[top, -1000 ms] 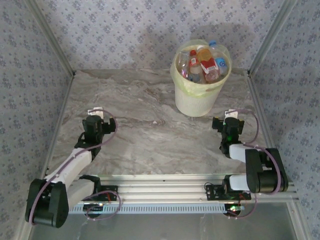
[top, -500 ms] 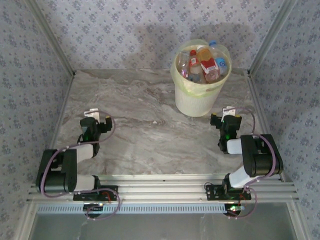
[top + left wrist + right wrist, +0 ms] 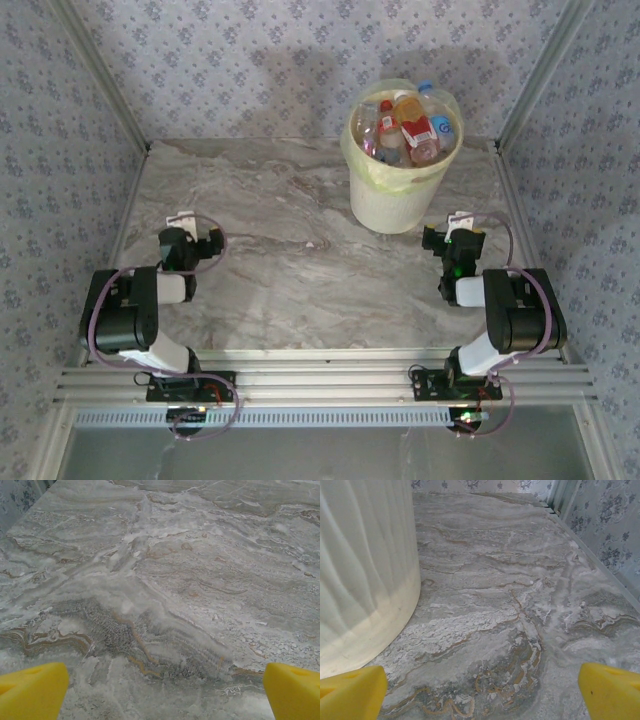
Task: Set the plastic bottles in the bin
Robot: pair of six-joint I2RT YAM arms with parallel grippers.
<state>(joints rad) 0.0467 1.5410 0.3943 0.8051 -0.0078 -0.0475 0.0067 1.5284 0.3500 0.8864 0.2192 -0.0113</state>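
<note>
Pale-yellow, the bin (image 3: 395, 205) stands at the far right of the marble table (image 3: 280, 260), and every bottle (image 3: 405, 125) in sight lies heaped inside it, so the job looks finished. The left claw (image 3: 162, 692) and right claw (image 3: 480, 692) gape wide, holding nothing, the right near the bin wall; nothing blocks either.

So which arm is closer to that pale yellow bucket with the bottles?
The right. The right end effector sits just right of the bin, close to its base; the left end effector is far across the table to its left.
</note>
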